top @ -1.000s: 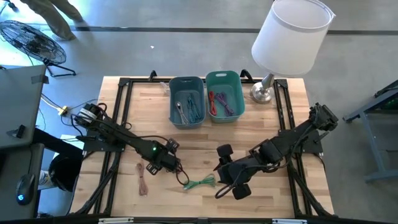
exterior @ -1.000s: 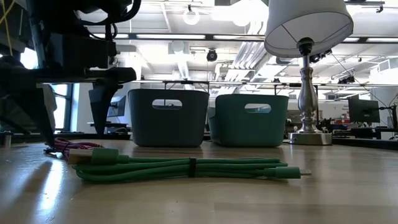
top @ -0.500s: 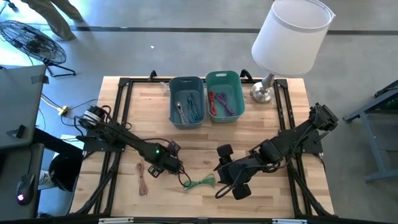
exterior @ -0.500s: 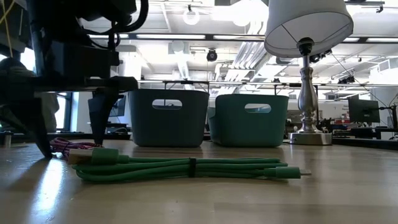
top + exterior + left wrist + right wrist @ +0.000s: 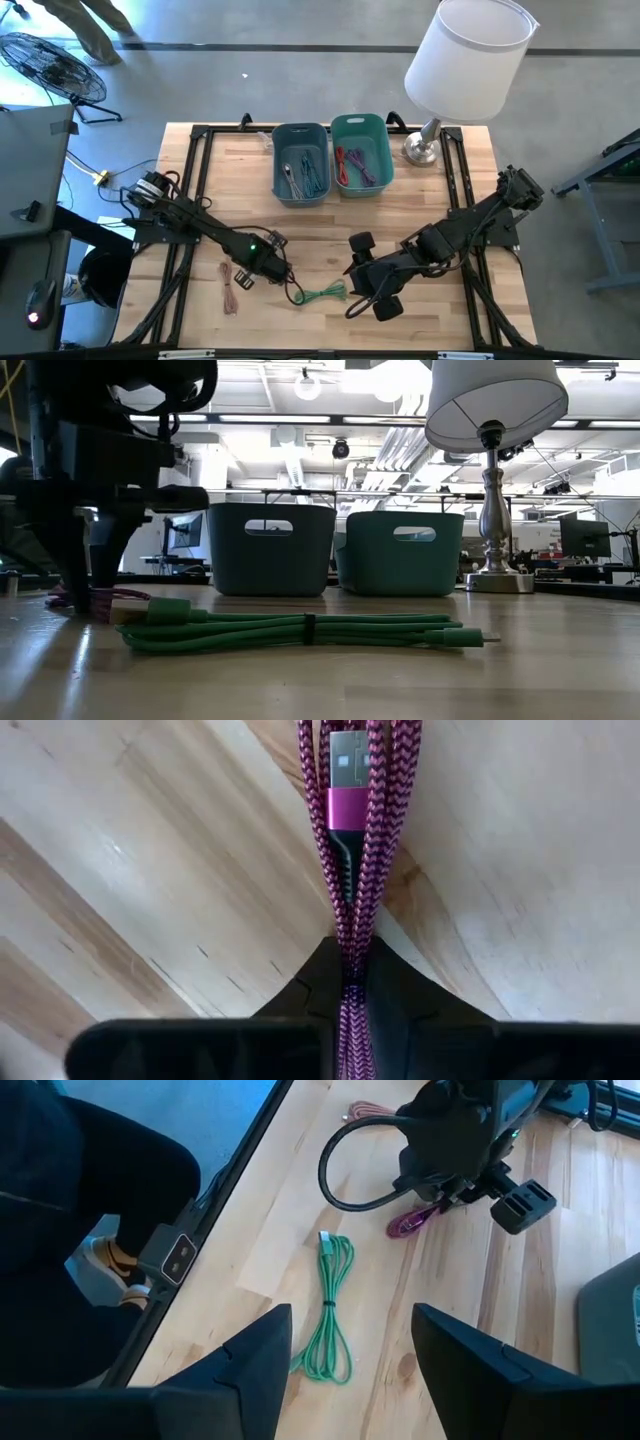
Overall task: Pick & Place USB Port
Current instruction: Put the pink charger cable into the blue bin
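Note:
A magenta braided USB cable (image 5: 347,840), coiled in a bundle, lies on the wooden table at the near left, its metal plug (image 5: 345,760) showing. My left gripper (image 5: 90,598) stands over it and is shut on it. A green cable bundle (image 5: 322,292) lies to its right, flat on the table. My right gripper (image 5: 370,278) hovers open just right of the green cable (image 5: 330,1315), touching nothing. A pale pink cable (image 5: 230,288) lies left of my left gripper. My left gripper pinches several strands of the magenta bundle (image 5: 350,955) between its two fingers, a little behind the plug. The fingers come from above, pointing down, with the strands running out between them. The bundle's end (image 5: 125,598) rests on the table.
A blue-grey bin (image 5: 300,160) and a teal bin (image 5: 360,152), both holding cables, stand at the far middle. A lamp with a white shade (image 5: 465,60) stands at the far right. A black frame (image 5: 200,140) rims the table.
My left gripper has gone down and a little toward the table's left edge, onto the magenta cable. Its fingers stood wide apart before; they have now shut on the bundle. The green cable and my right arm have kept still.

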Controlling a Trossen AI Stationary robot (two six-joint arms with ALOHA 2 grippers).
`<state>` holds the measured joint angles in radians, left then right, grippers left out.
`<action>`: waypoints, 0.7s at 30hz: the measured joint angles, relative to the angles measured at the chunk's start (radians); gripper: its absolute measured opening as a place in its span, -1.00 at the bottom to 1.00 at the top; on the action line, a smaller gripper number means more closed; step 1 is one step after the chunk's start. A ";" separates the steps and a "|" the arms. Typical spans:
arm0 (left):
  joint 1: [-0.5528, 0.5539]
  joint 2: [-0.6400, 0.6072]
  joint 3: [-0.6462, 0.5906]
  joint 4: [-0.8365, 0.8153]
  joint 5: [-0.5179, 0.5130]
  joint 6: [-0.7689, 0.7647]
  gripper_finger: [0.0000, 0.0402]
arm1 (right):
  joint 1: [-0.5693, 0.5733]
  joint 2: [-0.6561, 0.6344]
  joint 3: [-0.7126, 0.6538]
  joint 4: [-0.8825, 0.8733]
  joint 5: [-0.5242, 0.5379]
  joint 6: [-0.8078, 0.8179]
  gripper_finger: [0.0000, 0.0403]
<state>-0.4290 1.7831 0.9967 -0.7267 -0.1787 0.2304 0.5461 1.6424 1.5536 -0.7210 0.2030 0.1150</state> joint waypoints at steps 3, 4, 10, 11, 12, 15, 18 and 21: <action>0.001 -0.013 0.026 -0.042 -0.034 -0.026 -0.92 | 0.000 0.000 -0.016 0.018 0.001 0.001 -0.01; 0.002 -0.017 0.043 -0.063 -0.063 -0.035 -0.92 | 0.000 0.000 -0.023 0.018 0.000 0.001 -0.01; -0.019 -0.072 0.228 -0.327 -0.218 -0.102 -0.92 | 0.001 0.001 -0.092 0.038 0.032 0.017 -0.01; -0.028 -0.077 0.263 -0.383 -0.226 -0.107 -0.92 | 0.004 0.001 -0.104 0.045 0.048 0.019 -0.01; -0.037 -0.079 0.300 -0.415 -0.236 -0.110 -0.92 | 0.005 0.001 -0.113 0.046 0.066 0.019 -0.01; -0.069 -0.095 0.435 -0.513 -0.327 -0.117 -0.92 | 0.014 0.001 -0.132 0.049 0.107 0.017 -0.01; -0.106 -0.107 0.570 -0.625 -0.524 -0.137 -0.92 | 0.029 0.001 -0.137 0.052 0.146 0.016 -0.01; -0.108 -0.143 0.677 -0.731 -0.816 -0.227 -0.92 | 0.044 0.001 -0.137 0.053 0.197 0.011 -0.01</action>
<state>-0.5370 1.6403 1.6740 -1.4575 -0.9947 0.0037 0.5905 1.6432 1.4162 -0.6678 0.4000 0.1256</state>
